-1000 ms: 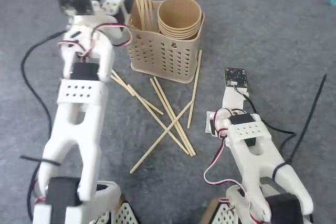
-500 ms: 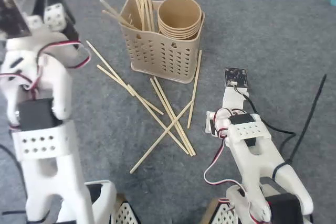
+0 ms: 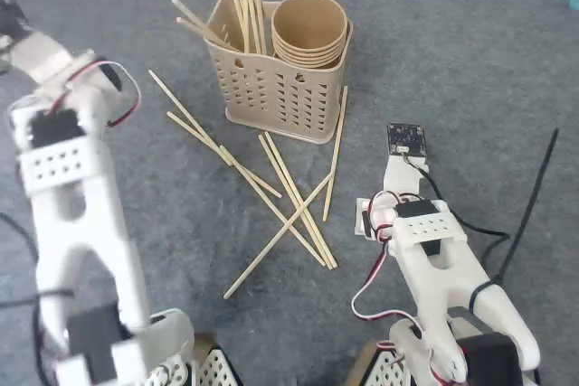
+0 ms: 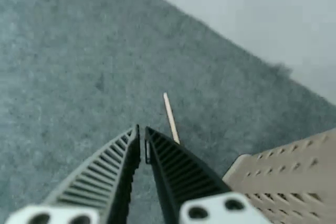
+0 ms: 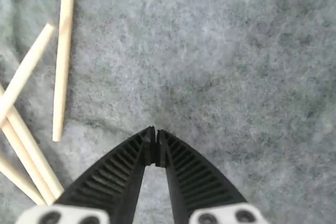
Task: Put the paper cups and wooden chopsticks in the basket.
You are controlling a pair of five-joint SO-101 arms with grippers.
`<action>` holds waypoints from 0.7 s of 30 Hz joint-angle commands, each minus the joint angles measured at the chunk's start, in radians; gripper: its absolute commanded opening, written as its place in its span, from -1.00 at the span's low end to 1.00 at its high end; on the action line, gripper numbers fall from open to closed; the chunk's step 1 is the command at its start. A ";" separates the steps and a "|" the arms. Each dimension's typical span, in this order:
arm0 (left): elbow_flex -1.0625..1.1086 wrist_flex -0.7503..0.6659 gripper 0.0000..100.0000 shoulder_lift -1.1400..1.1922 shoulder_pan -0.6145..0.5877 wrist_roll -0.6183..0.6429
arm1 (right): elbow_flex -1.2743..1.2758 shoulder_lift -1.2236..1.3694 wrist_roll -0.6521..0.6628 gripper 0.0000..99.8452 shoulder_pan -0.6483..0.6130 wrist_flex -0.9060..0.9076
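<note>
Wooden chopsticks (image 3: pixel 298 205) lie scattered on the grey mat (image 3: pixel 452 61) just beside the basket (image 3: pixel 271 97), which holds stacked paper cups (image 3: pixel 309 38) and some sticks. Your left gripper (image 4: pixel 142 128) hangs off the basket's side, fingers together, empty. Your right gripper (image 5: pixel 155 131), fingers also together and empty, is over the mat near the loose sticks.

Tan basket (image 3: pixel 280 101) upright, holding stacked paper cups (image 3: pixel 309 29), several chopsticks; loose chopsticks (image 3: pixel 288 201) scattered beside.
</note>
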 commanded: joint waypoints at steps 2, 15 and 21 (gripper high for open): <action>-0.128 0.002 -0.97 0.209 0.040 0.015 | -0.006 -0.042 -0.005 -0.98 0.012 -0.016; -0.760 0.255 -0.97 0.839 0.049 0.015 | -0.006 -0.042 -0.005 -0.98 0.012 -0.039; -1.178 0.428 -0.97 1.109 0.063 0.017 | -0.006 -0.042 -0.005 -0.98 0.007 -0.039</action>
